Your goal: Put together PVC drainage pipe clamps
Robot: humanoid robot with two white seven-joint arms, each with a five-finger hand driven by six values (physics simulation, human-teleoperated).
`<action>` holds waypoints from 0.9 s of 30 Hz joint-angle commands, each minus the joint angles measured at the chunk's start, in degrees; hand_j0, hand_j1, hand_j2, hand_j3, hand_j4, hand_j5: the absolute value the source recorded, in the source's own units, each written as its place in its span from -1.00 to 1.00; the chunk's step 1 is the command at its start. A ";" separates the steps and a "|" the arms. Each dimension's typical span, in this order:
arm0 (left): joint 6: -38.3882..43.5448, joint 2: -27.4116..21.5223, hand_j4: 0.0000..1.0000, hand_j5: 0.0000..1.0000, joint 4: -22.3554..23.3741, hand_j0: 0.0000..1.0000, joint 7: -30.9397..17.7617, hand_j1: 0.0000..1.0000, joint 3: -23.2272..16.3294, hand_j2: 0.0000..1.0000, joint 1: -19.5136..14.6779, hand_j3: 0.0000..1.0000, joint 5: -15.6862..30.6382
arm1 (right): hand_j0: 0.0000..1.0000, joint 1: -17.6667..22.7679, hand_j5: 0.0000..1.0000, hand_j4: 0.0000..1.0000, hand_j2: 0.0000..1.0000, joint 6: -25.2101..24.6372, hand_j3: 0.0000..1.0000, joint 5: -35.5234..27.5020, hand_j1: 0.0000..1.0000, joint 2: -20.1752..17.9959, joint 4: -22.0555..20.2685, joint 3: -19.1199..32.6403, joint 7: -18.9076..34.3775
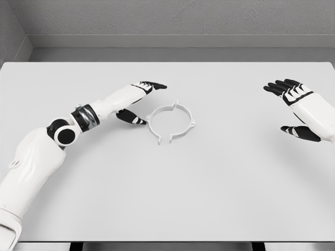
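a white ring-shaped plastic pipe clamp (171,122) lies flat on the pale grey bench (172,198). the left hand (140,99) hovers just beside it, fingers spread, gripping nothing. the right hand (294,107) is well apart, also spread and empty.

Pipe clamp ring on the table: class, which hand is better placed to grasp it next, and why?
Left, probably. The left hand is open just beside the pipe clamp ring, thumb near its rim. The right hand is open far off near the table's right edge.

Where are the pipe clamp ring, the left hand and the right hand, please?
pipe clamp ring (184,112): head view, on its right band.
left hand (137,99): head view, on the palm.
right hand (296,104): head view, on the palm.
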State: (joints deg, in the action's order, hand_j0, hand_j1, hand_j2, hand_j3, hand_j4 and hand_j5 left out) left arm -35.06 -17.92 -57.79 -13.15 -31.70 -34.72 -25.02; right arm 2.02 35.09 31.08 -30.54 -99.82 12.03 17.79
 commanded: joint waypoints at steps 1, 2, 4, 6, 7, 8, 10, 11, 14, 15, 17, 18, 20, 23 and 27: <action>0.06 -0.01 1.00 1.00 -0.22 1.00 -0.03 1.00 0.06 1.00 0.00 1.00 0.41 | 1.00 0.00 1.00 1.00 1.00 -0.09 1.00 -0.41 1.00 -0.04 -0.02 0.01 -0.03; 0.06 0.07 1.00 1.00 -0.22 1.00 -0.03 1.00 0.06 1.00 0.09 1.00 0.33 | 1.00 0.00 1.00 1.00 1.00 -0.09 1.00 -0.41 1.00 -0.04 -0.02 0.01 -0.03; 0.06 0.07 1.00 1.00 -0.22 1.00 -0.12 1.00 0.06 1.00 0.26 1.00 0.15 | 1.00 0.00 1.00 1.00 1.00 -0.09 1.00 -0.41 1.00 -0.04 -0.02 0.01 -0.03; 0.06 0.07 1.00 1.00 -0.22 1.00 -0.21 1.00 0.06 1.00 0.35 1.00 -0.03 | 1.00 0.00 1.00 1.00 1.00 -0.09 1.00 -0.41 1.00 -0.04 -0.02 0.01 -0.03; 0.06 0.07 1.00 1.00 -0.22 1.00 -0.21 1.00 0.06 1.00 0.53 1.00 -0.55 | 1.00 0.00 1.00 1.00 1.00 -0.09 1.00 -0.41 1.00 -0.04 -0.02 0.01 -0.03; 0.06 0.07 1.00 1.00 -0.22 1.00 -0.21 1.00 0.06 1.00 0.53 1.00 -0.64 | 1.00 0.00 1.00 1.00 1.00 -0.09 1.00 -0.32 1.00 -0.04 -0.02 0.01 -0.03; 0.06 0.07 1.00 1.00 -0.22 1.00 -0.21 1.00 0.06 1.00 0.53 1.00 -0.64 | 1.00 0.00 1.00 1.00 1.00 -0.09 1.00 -0.32 1.00 -0.04 -0.02 0.01 -0.03; 0.06 0.07 1.00 1.00 -0.22 1.00 -0.21 1.00 0.06 1.00 0.61 1.00 -0.64 | 1.00 0.00 1.00 1.00 1.00 -0.09 1.00 -0.32 1.00 -0.04 -0.02 0.01 -0.03; 0.06 0.16 1.00 1.00 -0.22 1.00 -0.21 1.00 0.06 1.00 0.62 1.00 -0.55 | 1.00 0.00 1.00 1.00 1.00 -0.09 1.00 -0.32 1.00 -0.04 -0.02 0.01 -0.03; 0.06 0.25 1.00 1.00 -0.22 1.00 -0.21 1.00 0.06 1.00 0.62 1.00 -0.55 | 1.00 0.00 1.00 1.00 1.00 -0.09 1.00 -0.32 1.00 -0.04 -0.02 0.01 -0.03; 0.06 0.42 1.00 1.00 -0.22 1.00 -0.21 1.00 0.06 1.00 0.70 1.00 -0.55 | 1.00 0.00 1.00 1.00 1.00 -0.09 1.00 -0.32 1.00 -0.04 -0.02 0.01 -0.03; 0.06 0.42 1.00 1.00 -0.31 1.00 -0.21 1.00 0.06 1.00 0.79 1.00 -0.55 | 1.00 0.00 1.00 1.00 1.00 -0.09 1.00 -0.32 1.00 -0.04 -0.02 0.01 -0.03; 0.06 0.51 1.00 1.00 -0.48 1.00 -0.21 1.00 0.06 1.00 0.79 1.00 -0.55 | 1.00 0.00 1.00 1.00 1.00 -0.09 1.00 -0.32 1.00 -0.04 -0.02 0.01 -0.03; 0.06 0.60 1.00 1.00 -0.57 1.00 -0.21 1.00 0.06 1.00 0.79 1.00 -0.55 | 1.00 0.00 1.00 1.00 1.00 -0.09 1.00 -0.32 1.00 -0.04 -0.02 0.01 -0.03; 0.06 0.86 1.00 1.00 -0.57 1.00 -0.21 1.00 0.06 1.00 1.05 1.00 -0.55 | 1.00 0.00 1.00 1.00 1.00 -0.09 1.00 -0.32 1.00 -0.04 -0.11 -0.07 -0.03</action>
State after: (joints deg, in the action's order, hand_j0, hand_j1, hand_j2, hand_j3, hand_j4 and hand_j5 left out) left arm -35.06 -17.18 -58.31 -13.39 -31.70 -33.57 -25.98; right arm 2.02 35.09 31.15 -30.54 -99.87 11.96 17.79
